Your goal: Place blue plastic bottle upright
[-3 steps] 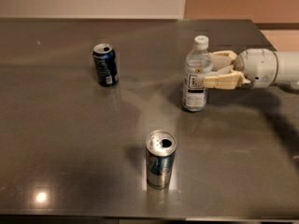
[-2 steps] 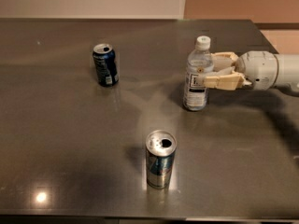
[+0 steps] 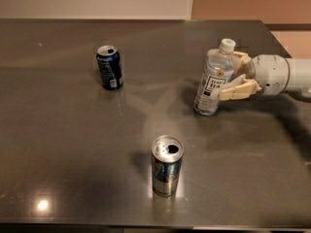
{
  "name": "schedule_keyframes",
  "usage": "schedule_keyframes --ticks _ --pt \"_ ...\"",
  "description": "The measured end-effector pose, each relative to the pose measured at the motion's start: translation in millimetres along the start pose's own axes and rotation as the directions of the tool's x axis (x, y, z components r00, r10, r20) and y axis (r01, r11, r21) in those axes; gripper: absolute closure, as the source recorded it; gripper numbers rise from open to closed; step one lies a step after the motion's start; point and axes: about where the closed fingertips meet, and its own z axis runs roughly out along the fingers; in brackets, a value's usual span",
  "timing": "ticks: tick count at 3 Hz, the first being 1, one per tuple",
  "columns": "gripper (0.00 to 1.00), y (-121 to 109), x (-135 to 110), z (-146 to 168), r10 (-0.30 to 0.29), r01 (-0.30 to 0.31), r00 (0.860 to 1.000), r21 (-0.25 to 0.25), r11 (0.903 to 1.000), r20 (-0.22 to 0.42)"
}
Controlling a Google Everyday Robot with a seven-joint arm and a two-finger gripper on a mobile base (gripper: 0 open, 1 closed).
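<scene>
The blue plastic bottle (image 3: 213, 84), clear with a white cap and a white label, stands on its base on the dark table (image 3: 73, 144) at the right, leaning slightly to the right. My gripper (image 3: 225, 77) reaches in from the right edge. Its cream fingers (image 3: 236, 90) sit on either side of the bottle's middle and are open around it, the near one across the front and the far one partly hidden behind the bottle.
A dark blue soda can (image 3: 109, 66) stands upright at the back left. A silver-and-blue slim can (image 3: 166, 165) stands upright in the front middle. The table's right edge runs just past my arm (image 3: 286, 75).
</scene>
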Motion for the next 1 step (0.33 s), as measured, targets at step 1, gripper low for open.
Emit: schedule_keyframes --ticks 1 --pt "0.0 0.0 0.0 0.0 0.0 0.0 1.0 0.0 1.0 0.0"
